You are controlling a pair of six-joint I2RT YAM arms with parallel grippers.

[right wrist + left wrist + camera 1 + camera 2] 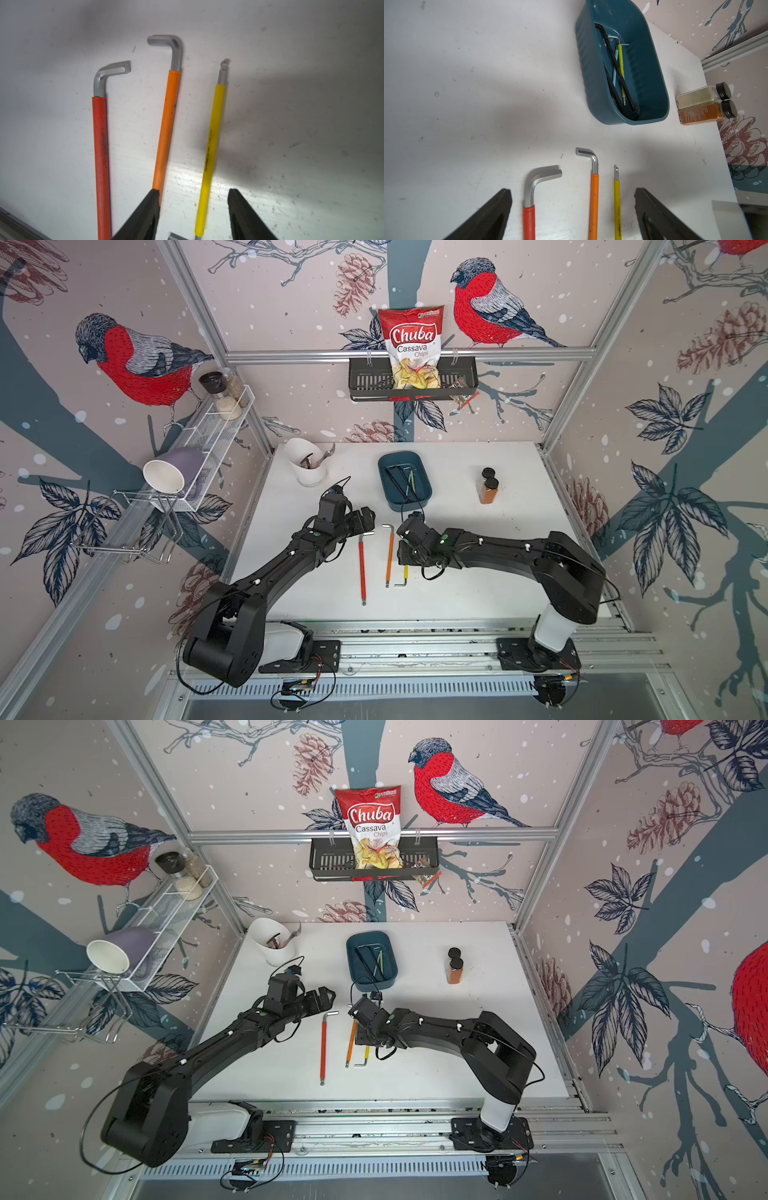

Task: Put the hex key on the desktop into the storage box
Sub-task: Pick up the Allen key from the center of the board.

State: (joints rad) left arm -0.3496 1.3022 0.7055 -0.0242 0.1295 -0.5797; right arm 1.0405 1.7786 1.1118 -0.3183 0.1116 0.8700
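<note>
Three hex keys are laid side by side on the desk [449, 597], about midway between its left and right edges and nearer the front edge than the back. They are the red key [362, 568], the orange key [390, 556] and, nearest the right edge, the yellow key [209, 149]. All three are stretched front to back and none is touched by another. The bent ends of the red and orange keys are turned toward the back edge, that of the yellow key toward the front edge.

The box [411, 504] is set near the middle of the back edge, apart from these keys. Black keys [603, 39], a yellow-green key [620, 54] and a light blue key [614, 76] are seen inside it.

The right gripper [194, 190] is poised over the yellow key with its jaws parted. The yellow sleeve is framed between the fingers, touched by neither, and nothing is held. One finger is seen across the orange key; contact cannot be told.

The left gripper [572, 189] is held by the bent end of the red key, jaws spread wide, nothing gripped.

Two jars [488, 493] are stood toward the right edge, and a white cup [305, 468] at the back left corner.
</note>
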